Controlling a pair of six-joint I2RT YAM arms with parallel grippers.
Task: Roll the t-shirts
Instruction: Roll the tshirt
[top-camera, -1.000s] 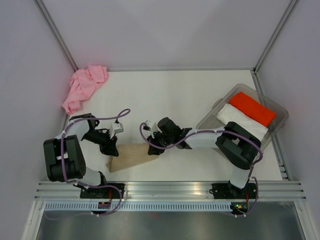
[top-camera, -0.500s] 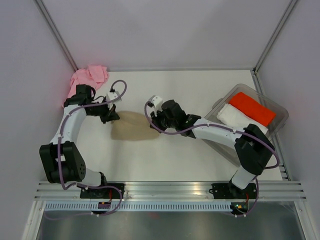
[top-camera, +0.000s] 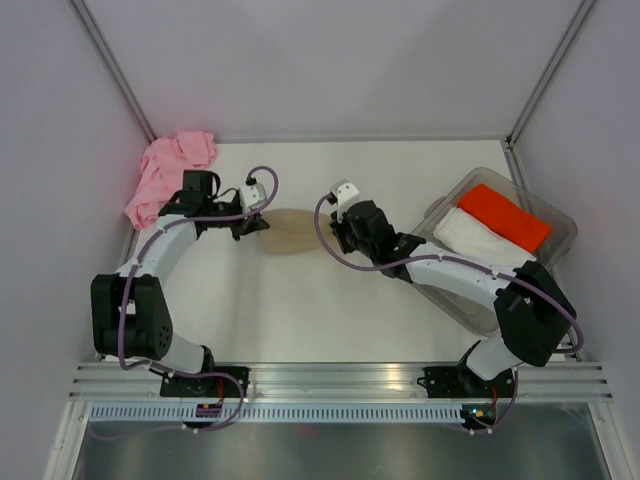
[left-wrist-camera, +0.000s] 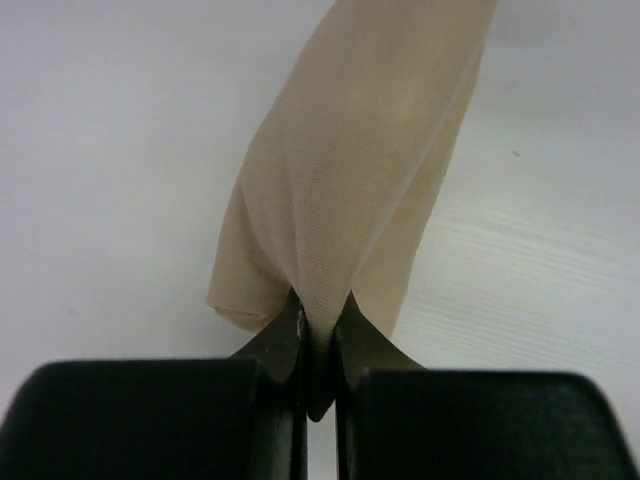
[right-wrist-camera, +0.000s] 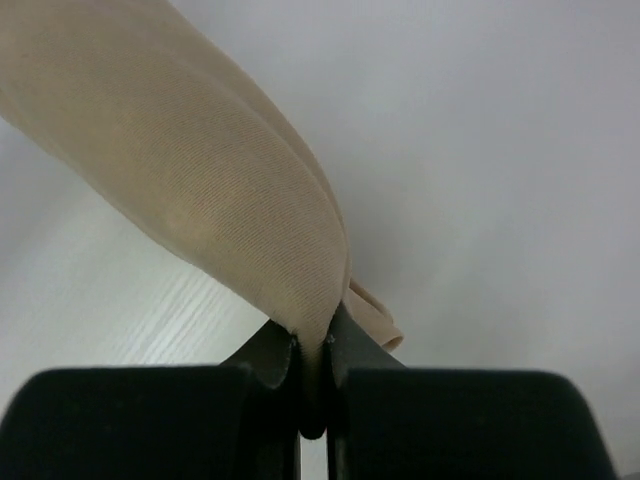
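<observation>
The tan-beige t-shirt (top-camera: 293, 230) hangs stretched between my two grippers above the far half of the table. My left gripper (top-camera: 258, 225) is shut on its left end, and the left wrist view shows the cloth (left-wrist-camera: 350, 190) pinched in the jaws. My right gripper (top-camera: 336, 234) is shut on its right end, with the cloth (right-wrist-camera: 200, 190) pinched likewise. The light pink t-shirt (top-camera: 168, 173) lies crumpled in the far left corner. The red t-shirt (top-camera: 505, 216) and the white t-shirt (top-camera: 482, 240) lie folded in the clear tub.
The clear plastic tub (top-camera: 560, 245) stands at the right edge of the table. Grey walls close the table at the back and both sides. A metal rail (top-camera: 340, 380) runs along the near edge by the arm bases.
Both grippers have carried the tan-beige t-shirt from the near middle of the table up and toward the far side, after closing on it. The shirt now looks shorter and bunched between them.
</observation>
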